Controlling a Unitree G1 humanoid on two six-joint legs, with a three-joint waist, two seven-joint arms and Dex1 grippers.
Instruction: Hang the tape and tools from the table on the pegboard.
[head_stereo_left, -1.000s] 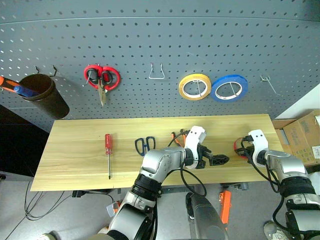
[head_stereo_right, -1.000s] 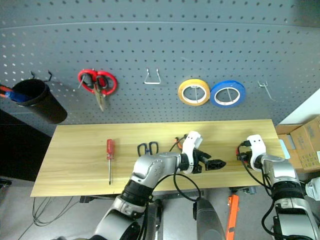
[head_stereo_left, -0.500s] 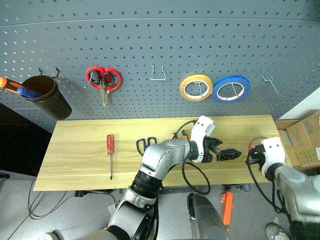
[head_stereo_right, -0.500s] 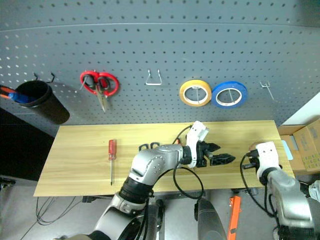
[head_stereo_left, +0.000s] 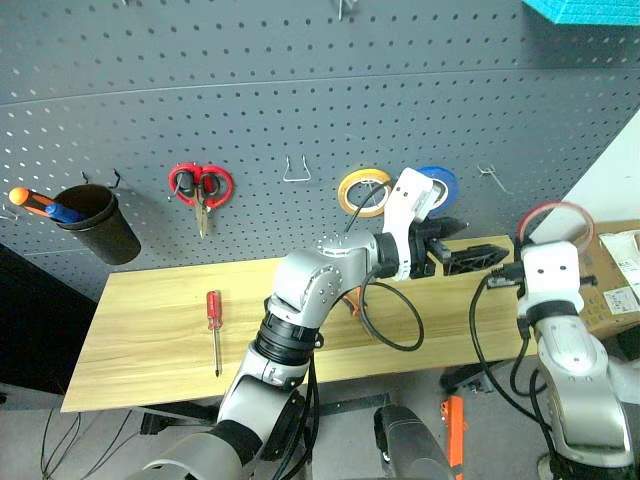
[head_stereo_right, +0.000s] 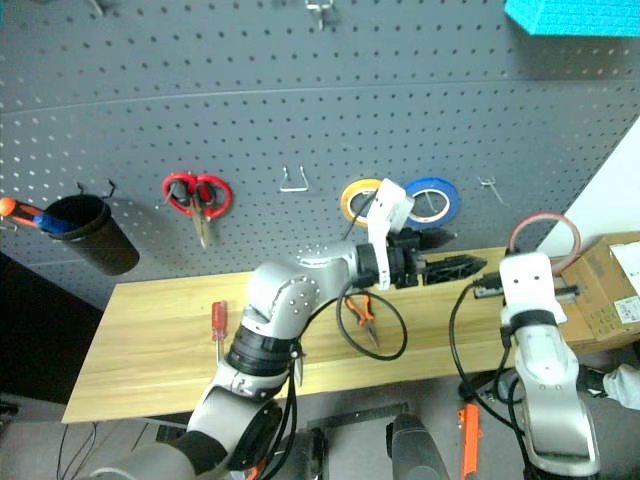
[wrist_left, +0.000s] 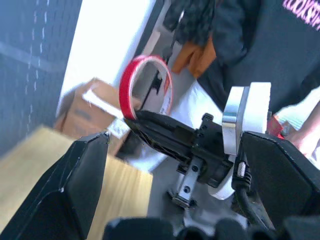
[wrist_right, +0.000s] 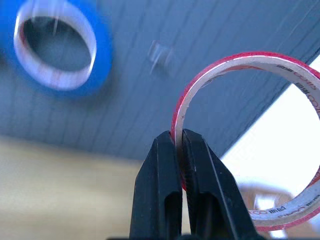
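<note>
My right gripper is shut on the rim of the thin red tape and holds it upright off the table's right end, below and right of a bare hook on the grey pegboard. The tape stands above the white wrist. My left gripper is open, level, pointing right toward the tape, with nothing in it. A red-handled screwdriver lies on the wooden table. The orange-and-black pliers lie under my left arm.
On the pegboard hang red scissors, a yellow roll, a blue roll, a wire hook and a black cup of tools. A cardboard box stands right of the table. A person stands nearby.
The right gripper has lifted the red tape off the table up toward the pegboard. The left gripper has risen too, still open. The camera has tilted upward.
</note>
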